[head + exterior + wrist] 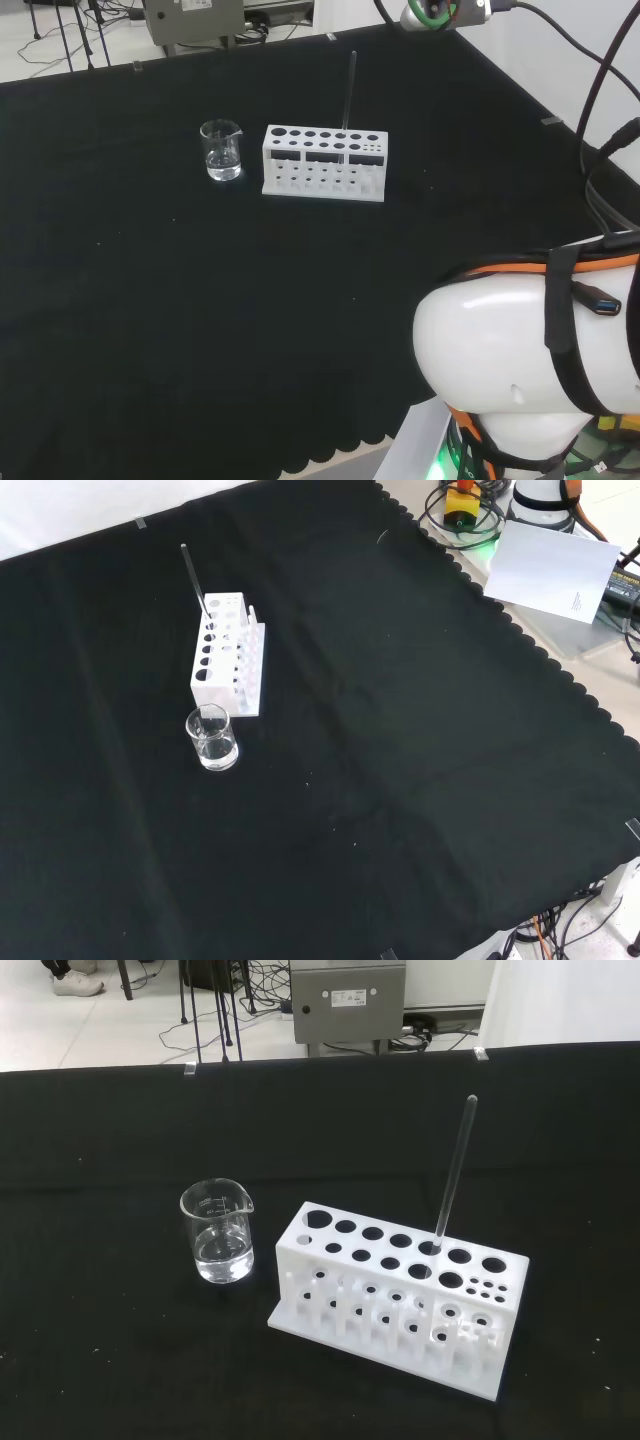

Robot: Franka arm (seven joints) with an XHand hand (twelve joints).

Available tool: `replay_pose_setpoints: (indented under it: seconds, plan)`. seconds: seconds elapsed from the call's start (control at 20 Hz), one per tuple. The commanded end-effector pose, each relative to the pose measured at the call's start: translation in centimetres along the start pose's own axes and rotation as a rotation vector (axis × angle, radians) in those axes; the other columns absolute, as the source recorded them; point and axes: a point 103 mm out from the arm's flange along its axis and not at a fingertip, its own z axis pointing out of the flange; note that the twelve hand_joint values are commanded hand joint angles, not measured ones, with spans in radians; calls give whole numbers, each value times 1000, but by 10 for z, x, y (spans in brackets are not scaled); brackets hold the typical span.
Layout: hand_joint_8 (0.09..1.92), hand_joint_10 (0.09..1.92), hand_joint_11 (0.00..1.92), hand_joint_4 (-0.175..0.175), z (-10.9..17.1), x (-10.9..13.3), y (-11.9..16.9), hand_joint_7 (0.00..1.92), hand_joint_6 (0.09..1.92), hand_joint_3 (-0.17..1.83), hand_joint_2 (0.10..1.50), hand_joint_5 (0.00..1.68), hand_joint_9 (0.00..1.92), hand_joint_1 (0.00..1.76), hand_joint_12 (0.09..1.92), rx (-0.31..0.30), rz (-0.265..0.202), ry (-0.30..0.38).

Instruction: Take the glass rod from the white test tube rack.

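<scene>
In the head view, nearest the camera at about four o'clock, sits the arm's own white link [530,350] with its black and orange straps. The hand is at the top edge of the frame, and I cannot tell whether its fingers are spread or curled.

Farther out over the black cloth [150,330], at about twelve o'clock from the frame's centre, stands the white test tube rack [325,163]. The glass rod [349,95] rises from one of its back-row holes, toward the rack's right end in this view, leaning slightly. In the wrist view the glass rod [454,1172] is planted in a hole of the white test tube rack [400,1295], well clear above the top plate. A small glass beaker [221,150] holding a little clear liquid stands just beside the rack at its nine o'clock in the head view, apart from it.

By my reading the reach has not begun. To do it well, the hand should come down on the rod's exposed upper length from the side away from the beaker. It should pinch the rod above the rack's top, then draw it out along the rod's own lean rather than straight up. That way the rod should not bind in the hole or drag the light rack along.
</scene>
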Motion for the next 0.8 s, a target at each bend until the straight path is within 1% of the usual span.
replay_pose_setpoints:
  seconds: [0.05,0.1,0.15,0.2,0.25,0.3,0.4,0.45,0.55,0.6,0.7,0.75,0.8]
  plan:
    - [589,103,303,-140,0,10,4,253,233,556,777,209,682,760,1253,-4,-2,-27]
    - [635,87,149,-135,0,15,6,125,149,506,828,141,541,687,1346,-1,-2,-30]
    - [663,87,70,-133,0,17,6,59,104,479,855,108,469,650,1397,-1,-1,-31]
    - [678,87,32,-132,0,17,7,27,87,465,869,93,435,633,1422,0,-2,-28]
    - [686,87,14,-132,-6,28,7,12,87,458,875,87,418,624,1435,1,11,-42]
    - [690,87,6,-132,-9,30,6,5,87,455,878,84,411,621,1440,2,11,-42]
    - [693,87,0,-132,-7,23,6,0,87,452,881,83,407,618,1444,-1,6,-27]
    - [700,87,0,-132,-6,30,8,0,87,450,882,85,409,618,1446,-2,2,-37]
    - [732,87,6,-133,-5,32,10,0,87,444,885,92,432,618,1461,-8,1,-33]
    - [758,154,30,-133,-5,30,11,0,87,437,888,100,418,617,1465,-9,0,-30]
    - [813,546,83,-134,-1,20,15,0,87,435,889,114,314,618,1464,0,-4,-25]
    - [842,693,105,-135,2,16,20,0,87,440,886,120,282,619,1464,5,-2,-27]
    - [865,784,124,-136,6,12,24,6,87,443,884,125,270,620,1466,9,-8,-26]
